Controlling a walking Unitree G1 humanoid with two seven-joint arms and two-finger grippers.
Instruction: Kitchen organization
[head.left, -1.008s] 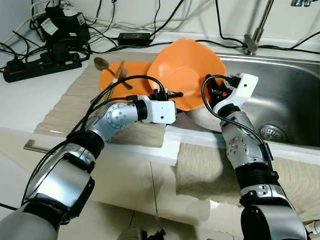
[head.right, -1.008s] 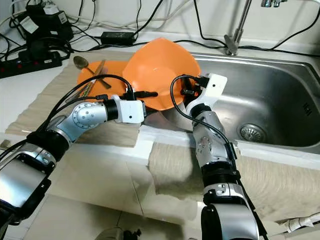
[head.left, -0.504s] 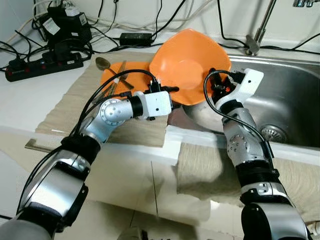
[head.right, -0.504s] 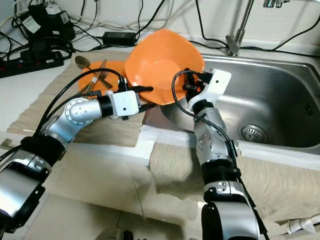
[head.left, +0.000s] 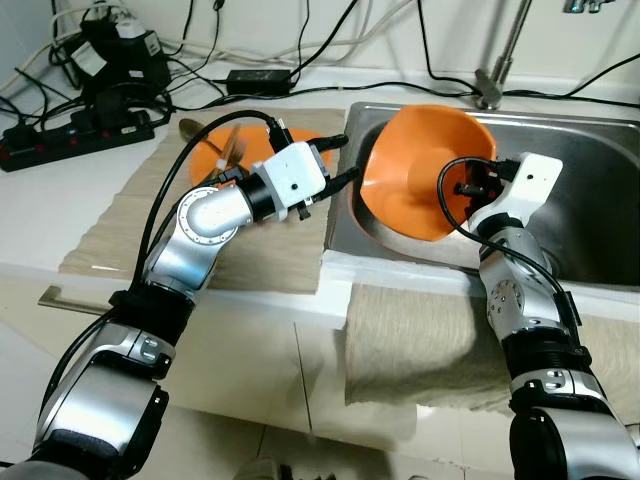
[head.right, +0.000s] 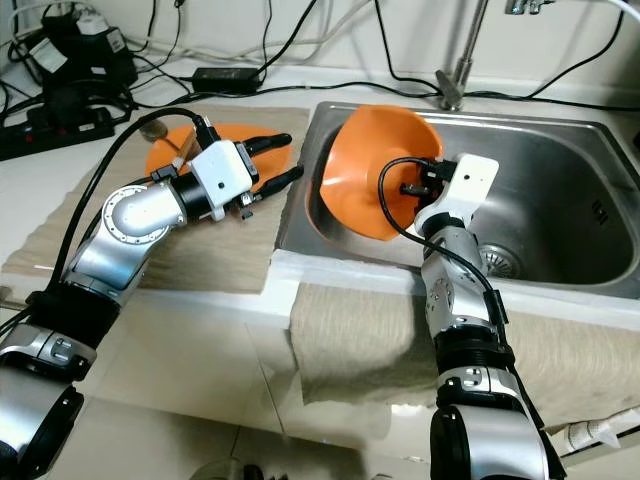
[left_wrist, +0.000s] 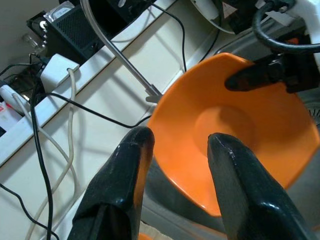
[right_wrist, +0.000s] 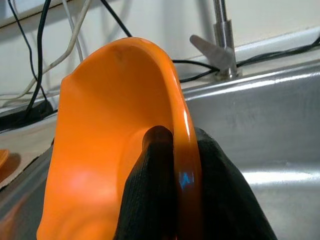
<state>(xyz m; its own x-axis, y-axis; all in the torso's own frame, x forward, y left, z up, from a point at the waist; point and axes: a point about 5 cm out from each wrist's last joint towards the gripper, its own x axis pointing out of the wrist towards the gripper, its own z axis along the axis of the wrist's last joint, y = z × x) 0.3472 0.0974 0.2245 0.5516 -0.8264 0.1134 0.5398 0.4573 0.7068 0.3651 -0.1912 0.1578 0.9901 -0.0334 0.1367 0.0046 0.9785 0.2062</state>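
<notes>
- The right gripper (right_wrist: 172, 200) is clenched on the rim of the orange bowl (head.left: 415, 170), one black finger on the inner face and the other on the outer face.
- That bowl stands tilted on edge over the left part of the steel sink (head.left: 590, 215), its hollow side facing the left arm, with its lower edge down inside the basin.
- The right arm reaches up from the front of the counter, where a beige cloth (head.left: 420, 340) hangs over the edge in front of the sink.
- The left gripper (head.left: 335, 160) is released, its two fingers (left_wrist: 127, 165) spread apart and holding nothing; it hovers above the left rim of the sink, pointing toward the bowl and just short of it.
- Behind the left wrist an orange plate (head.right: 165, 150) lies flat on a beige mat (head.left: 130, 230) on the counter to the left of the sink, with a spoon (head.left: 192, 127) and other cutlery resting on it.
- The faucet (head.right: 455, 60) rises from the back edge of the sink, behind the bowl.
- At the far left of the counter sit a black power strip (head.left: 70, 135) and a black box (head.left: 115, 55), with many cables trailing along the wall.
</notes>
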